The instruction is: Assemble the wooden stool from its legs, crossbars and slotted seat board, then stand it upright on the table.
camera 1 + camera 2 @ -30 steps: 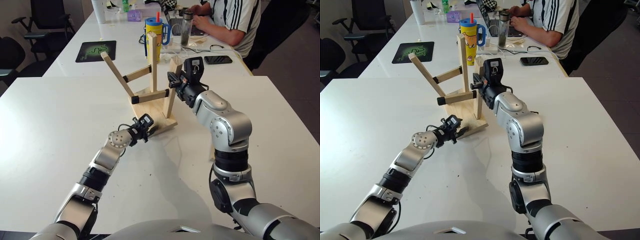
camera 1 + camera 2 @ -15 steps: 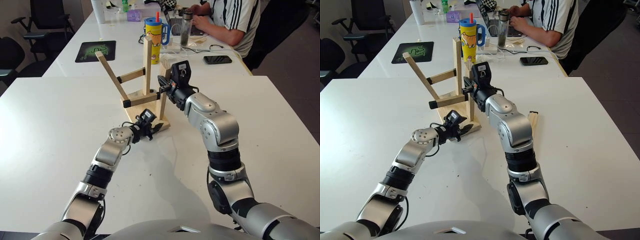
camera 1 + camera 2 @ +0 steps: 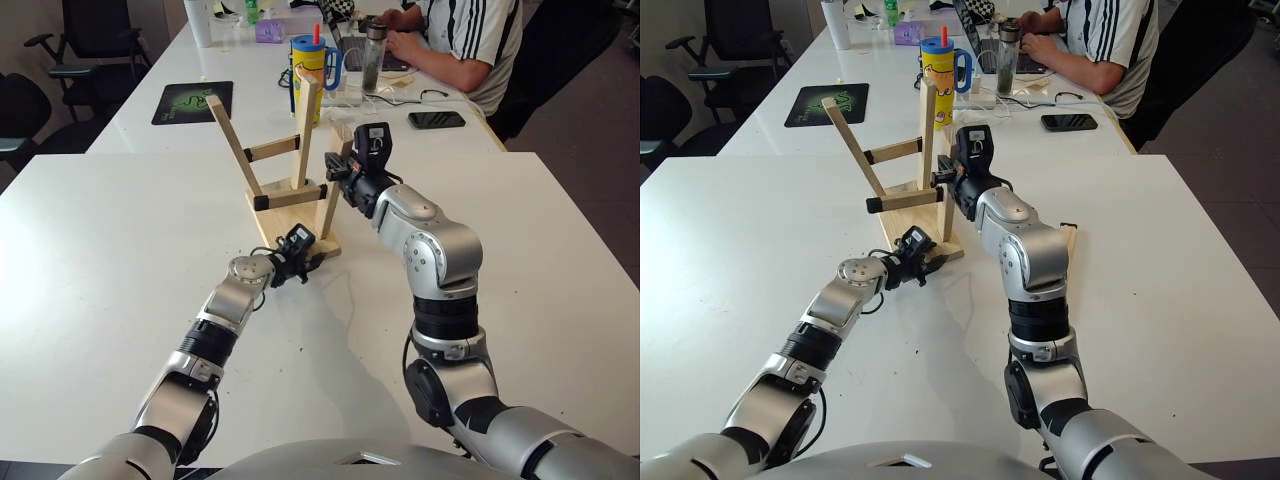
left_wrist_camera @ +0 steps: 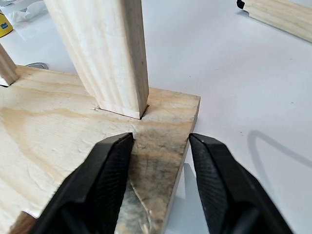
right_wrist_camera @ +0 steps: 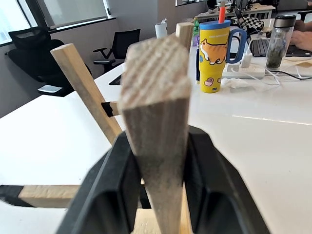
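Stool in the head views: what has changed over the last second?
The right gripper, clamped on one leg throughout, swung the upturned stool toward the robot's left, then partway back. The left gripper crept forward to the near corner of the seat board, fingers open. The stool remains legs up on the table.

White table [image 3: 120, 250], seat board [image 3: 288, 222], loose crossbar [image 3: 1068, 238]

Head stereo downward; wrist cameras tight on stool [image 3: 290, 195]
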Tool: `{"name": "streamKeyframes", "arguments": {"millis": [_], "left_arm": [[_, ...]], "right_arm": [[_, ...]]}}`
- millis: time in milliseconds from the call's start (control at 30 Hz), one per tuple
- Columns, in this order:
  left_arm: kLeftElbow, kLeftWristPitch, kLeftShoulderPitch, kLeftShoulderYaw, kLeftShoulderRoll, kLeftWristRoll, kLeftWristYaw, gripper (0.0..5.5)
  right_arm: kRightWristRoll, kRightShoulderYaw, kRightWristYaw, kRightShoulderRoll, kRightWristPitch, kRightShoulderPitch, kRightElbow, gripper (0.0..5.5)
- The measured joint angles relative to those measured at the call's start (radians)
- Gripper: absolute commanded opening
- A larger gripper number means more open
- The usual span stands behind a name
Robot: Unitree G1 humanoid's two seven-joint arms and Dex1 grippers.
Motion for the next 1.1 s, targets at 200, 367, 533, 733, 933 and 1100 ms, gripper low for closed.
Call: {"name": "streamKeyframes", "arguments": {"millis": [200, 367, 533, 733, 933, 1100], "left_arm": [[0.008, 0.008, -0.017, -0.007, 0.003, 0.009, -0.015, 2.13], [0.009, 0.019, -0.029, -0.002, 0.0, 0.006, -0.022, 2.13], [0.009, 0.04, -0.04, 0.031, -0.004, -0.024, -0.033, 2.13], [0.022, 0.086, -0.034, 0.051, -0.005, -0.052, -0.038, 2.13], [0.023, 0.092, -0.034, 0.047, -0.005, -0.051, -0.035, 2.13], [0.006, 0.096, -0.025, 0.048, -0.004, -0.051, -0.022, 2.13]], "right_arm": [[-0.002, -0.004, 0.002, -0.008, 0.018, -0.014, 0.005, 1.03], [-0.033, 0.046, 0.043, -0.048, 0.01, -0.03, 0.007, 1.03], [-0.047, 0.085, 0.085, -0.063, -0.021, -0.038, 0.007, 1.03], [0.02, -0.049, 0.08, -0.02, -0.069, -0.057, 0.038, 1.03], [0.055, -0.116, 0.05, -0.011, -0.212, -0.219, 0.099, 1.03], [0.063, -0.105, 0.065, -0.031, -0.25, -0.243, 0.103, 1.03]]}}
